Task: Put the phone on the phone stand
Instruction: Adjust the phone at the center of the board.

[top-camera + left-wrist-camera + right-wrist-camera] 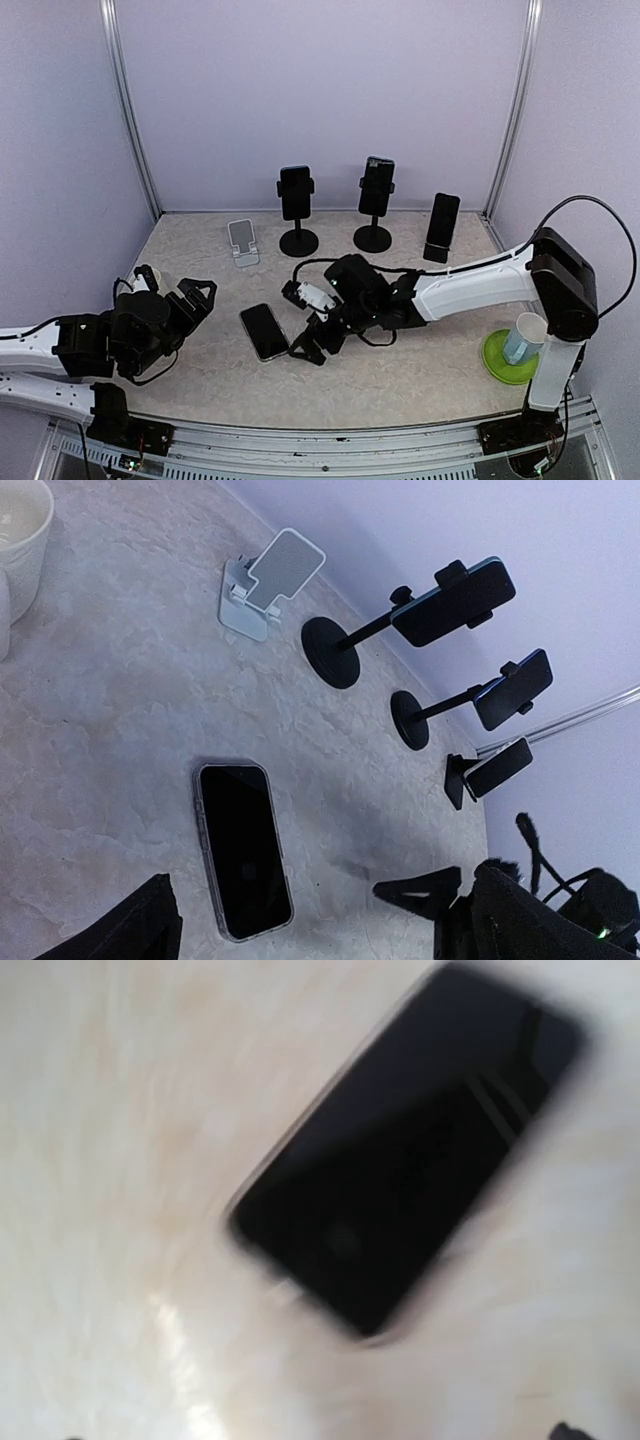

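Two grabbers gaping wide, empty: left end effector (pixel 197 295) is hanging apart, right end effector (pixel 312 345) is hovering just beside phone (pixel 264 331), lying flat near counter (pixel 420 370) front edge. I'm aiming to straddle its long sides low b4 closing.

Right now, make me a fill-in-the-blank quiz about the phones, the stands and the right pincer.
The loose phone lies ____ on the table rather than upright. The only stand without a phone is ____. The black stands holding a phone each number ____. The right pincer beside the loose phone has its jaws ____.
Missing: flat; white; three; open.
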`<state>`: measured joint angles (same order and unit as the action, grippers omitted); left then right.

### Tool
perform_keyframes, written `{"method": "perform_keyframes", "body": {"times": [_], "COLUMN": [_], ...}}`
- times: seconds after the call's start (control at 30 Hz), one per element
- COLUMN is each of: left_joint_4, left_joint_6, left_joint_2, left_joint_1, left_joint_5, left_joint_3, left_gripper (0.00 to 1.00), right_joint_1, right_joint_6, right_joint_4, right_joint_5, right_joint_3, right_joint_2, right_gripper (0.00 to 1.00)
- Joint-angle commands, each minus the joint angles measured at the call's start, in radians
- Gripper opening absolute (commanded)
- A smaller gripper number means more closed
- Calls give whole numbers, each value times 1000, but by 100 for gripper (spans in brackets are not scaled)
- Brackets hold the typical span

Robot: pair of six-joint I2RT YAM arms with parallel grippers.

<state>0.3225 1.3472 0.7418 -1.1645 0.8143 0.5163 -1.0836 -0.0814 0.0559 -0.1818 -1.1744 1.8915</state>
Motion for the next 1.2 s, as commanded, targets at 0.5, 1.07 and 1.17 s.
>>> {"method": "perform_keyframes", "body": {"times": [0.5, 1.07, 1.17], "left_joint_4": [-166, -146, -138], "left_joint_6": [-85, -73, -114], "left_joint_2": [55, 149, 194], "left_joint_1": [133, 164, 172], "left_joint_5": [-141, -143, -129], "left_joint_3": [-10, -9, 3], "left_gripper": [99, 99, 99], "right_joint_1": [129, -1, -8], "right_joint_6": [-218, -139, -135], "right_joint_4": [-157, -92, -136], "right_joint_5": [-416, -531, -569], "right_joint_3": [-44, -279, -254], "right_joint_2": [158, 346, 311], "right_gripper": [100, 100, 100]}}
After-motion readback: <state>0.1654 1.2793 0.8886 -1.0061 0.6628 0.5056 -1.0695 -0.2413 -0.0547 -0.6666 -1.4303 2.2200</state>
